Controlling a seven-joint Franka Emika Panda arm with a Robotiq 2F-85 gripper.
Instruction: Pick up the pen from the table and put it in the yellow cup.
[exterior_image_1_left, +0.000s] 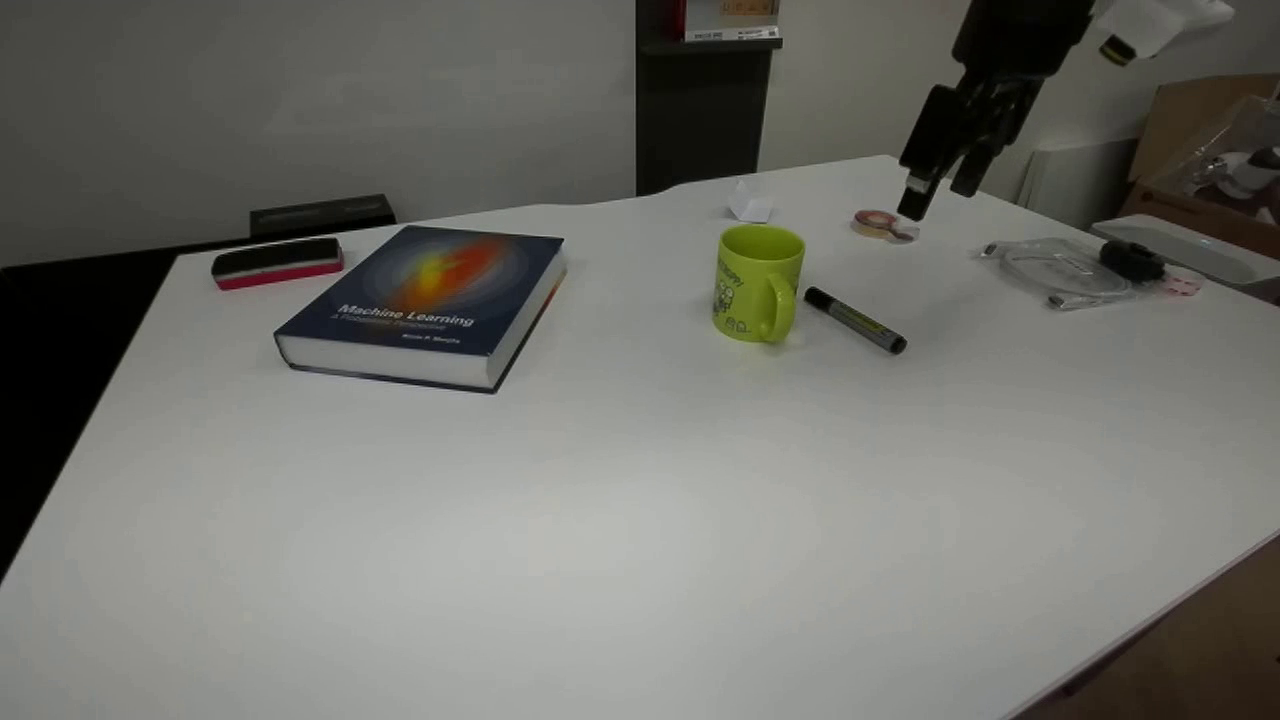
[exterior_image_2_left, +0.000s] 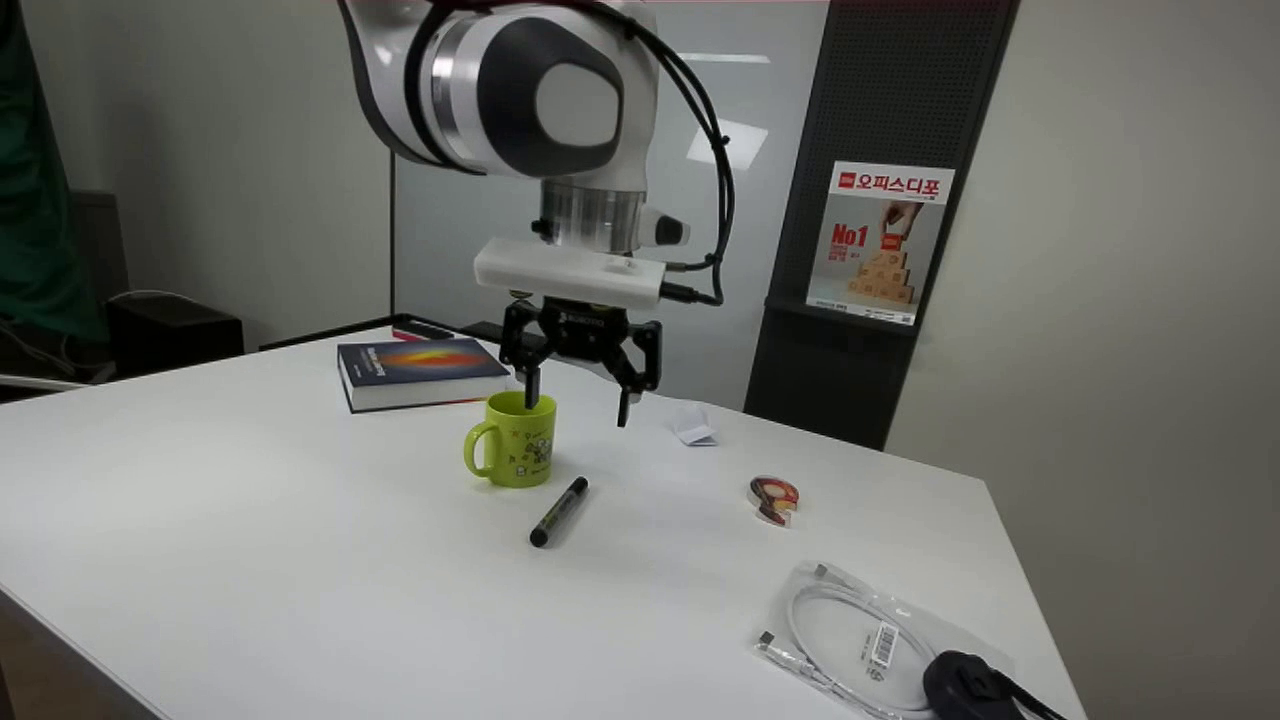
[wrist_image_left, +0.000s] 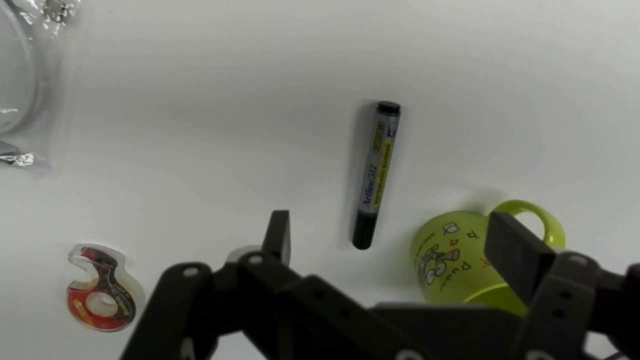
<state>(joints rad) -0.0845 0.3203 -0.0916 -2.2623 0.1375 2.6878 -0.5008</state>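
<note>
The pen lies flat on the white table, just beside the cup but apart from it, its black cap the nearer end. The cup stands upright, yellow-green and printed with small cartoons. Above the table hangs the gripper — its 2 fingers spread well apart.

The table is plain and smooth, with a pale sheen over it. Farther out from the cup lie the tape, a folded paper and a thick book; a flat red-and-black block rests near the book and the table's edge. A clear bag holds a coiled white cable — a black object, its kind unclear, overlaps the bag in an exterior view.

Beyond the table rise a grey wall and a dark panel bearing a poster. In an exterior view a green cloth hangs at the edge; a cardboard box also shows in an exterior view.

The pen reads "Artline 517" and, on a yellow strip, "WHITEBOARD MARKER". The tape says "Scotch". "Machine Learning" stands in white on the book, with smaller lines blurred below. The poster carries "오피스디포" and "No1" in red. The cup's lettering and the bag's barcode label are too small to make out.
</note>
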